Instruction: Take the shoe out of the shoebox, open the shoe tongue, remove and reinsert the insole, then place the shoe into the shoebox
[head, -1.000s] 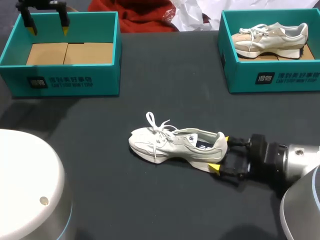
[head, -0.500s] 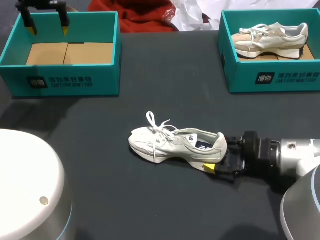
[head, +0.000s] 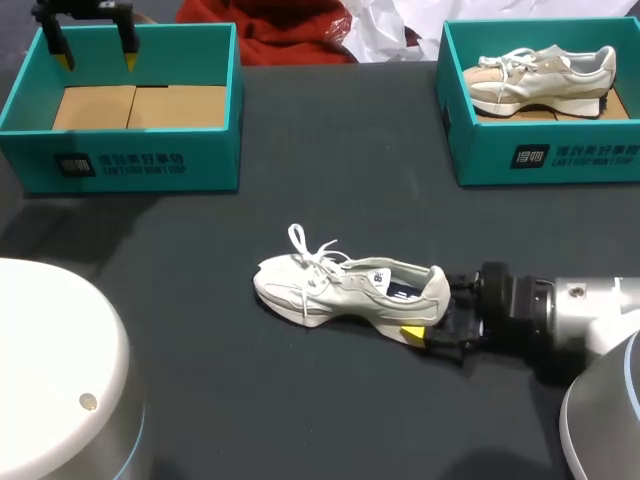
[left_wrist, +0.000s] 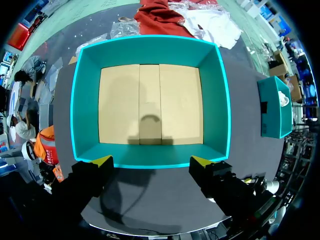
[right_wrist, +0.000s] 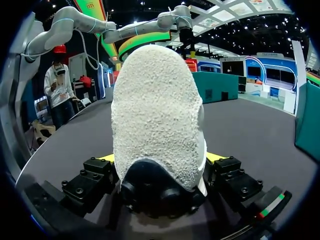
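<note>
Our right arm lay low across the counter (head: 200, 380), its pincer (head: 432, 306) clamped on the heel of the shoe (head: 345, 292) mid-counter; the far fingertip was hidden behind the heel. Our left pincer (left_wrist: 151, 161) hung spread above the shoebox (left_wrist: 215, 100).

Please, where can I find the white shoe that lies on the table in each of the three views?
Head view: shoe on the table, lower middle, heel at the right claw.
Left wrist view: mostly hidden behind the right-hand finger, lower right.
Right wrist view: its heel directly ahead of that claw.
Shared landmark: the empty shoebox.
</note>
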